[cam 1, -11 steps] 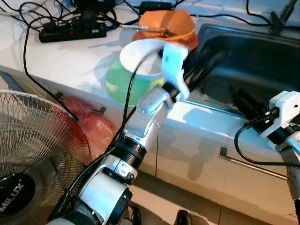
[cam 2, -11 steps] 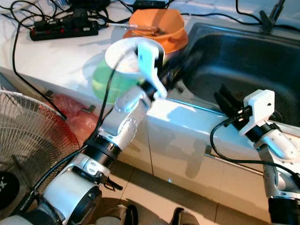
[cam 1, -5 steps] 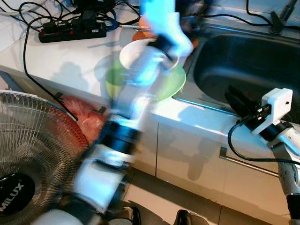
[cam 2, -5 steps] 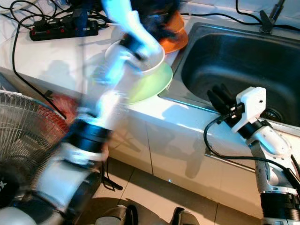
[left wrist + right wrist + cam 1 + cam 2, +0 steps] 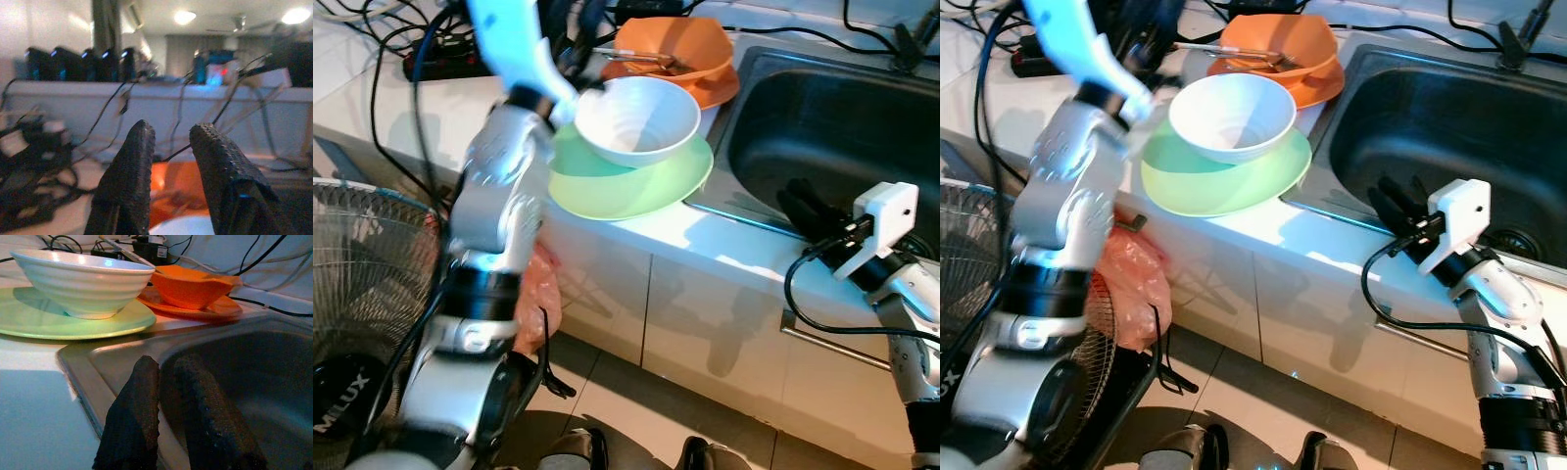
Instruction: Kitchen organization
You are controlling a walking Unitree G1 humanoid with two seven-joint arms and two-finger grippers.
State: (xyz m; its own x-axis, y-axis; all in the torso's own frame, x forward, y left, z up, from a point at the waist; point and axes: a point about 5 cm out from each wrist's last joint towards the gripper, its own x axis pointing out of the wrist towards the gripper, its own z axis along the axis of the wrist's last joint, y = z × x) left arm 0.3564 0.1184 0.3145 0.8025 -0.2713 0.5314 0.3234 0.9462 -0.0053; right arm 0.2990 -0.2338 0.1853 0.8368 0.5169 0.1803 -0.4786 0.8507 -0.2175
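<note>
White kitchen counter (image 5: 431, 117) runs along the wall, with a dark steel sink (image 5: 842, 127) set into its right end and pale cabinet doors (image 5: 705, 313) below the front edge. Near the front edge of the counter, just left of the sink's rim, a white ribbed bowl (image 5: 636, 119) sits upright on a pale green plate (image 5: 631, 181), the plate's rim reaching slightly past the counter edge. Behind them, toward the back of the counter, an orange bowl (image 5: 671, 49) rests on an orange plate (image 5: 1317, 83) with thin utensils (image 5: 631, 57) lying across it. A black power strip (image 5: 1028, 61) and a tangle of black cables (image 5: 382, 69) occupy the back left corner.

Raised over the front of the counter, on the near side of the white bowl, is the left gripper (image 5: 171, 161); in its wrist view the two black fingers (image 5: 132, 171) stand a little apart with nothing between them, the orange bowl showing beyond the tips. The silver left arm (image 5: 499, 196) rises from the lower left, passing in front of the counter edge beside the green plate.

Right gripper (image 5: 166, 396) hovers at the sink's front rim, fingers close together with a narrow gap, empty, pointing into the basin; its wrist view shows the white bowl and green plate past the rim.

On the floor at lower left stand a wire-caged fan (image 5: 352, 323) and a reddish plastic bag (image 5: 1131, 284) against the cabinet
</note>
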